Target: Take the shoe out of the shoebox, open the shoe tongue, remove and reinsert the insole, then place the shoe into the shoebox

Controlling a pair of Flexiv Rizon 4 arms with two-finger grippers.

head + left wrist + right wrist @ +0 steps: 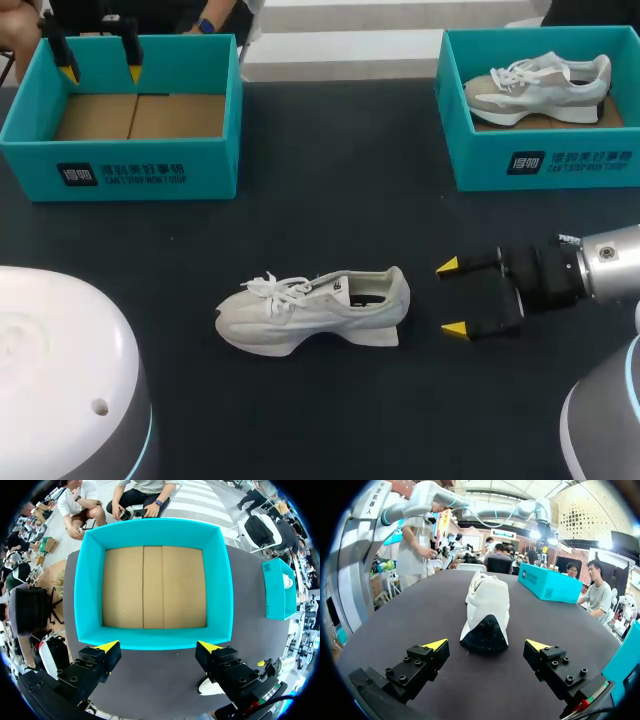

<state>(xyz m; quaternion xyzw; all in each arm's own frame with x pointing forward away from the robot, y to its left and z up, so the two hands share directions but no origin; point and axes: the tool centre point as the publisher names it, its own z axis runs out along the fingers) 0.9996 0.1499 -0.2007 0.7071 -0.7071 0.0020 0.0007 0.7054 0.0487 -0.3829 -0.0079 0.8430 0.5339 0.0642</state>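
A white shoe lies on its sole on the dark table, toe to the left, heel to the right. My right gripper is open just right of the heel, at table height. In the right wrist view the shoe's heel stands a short way ahead of the gripper, in line with the gap between the fingers, untouched. My left gripper hangs open above the empty teal shoebox at the back left. The left wrist view looks down into that shoebox, with its cardboard floor bare.
A second teal shoebox at the back right holds another pale shoe. My arms' white bases fill the near left and near right corners.
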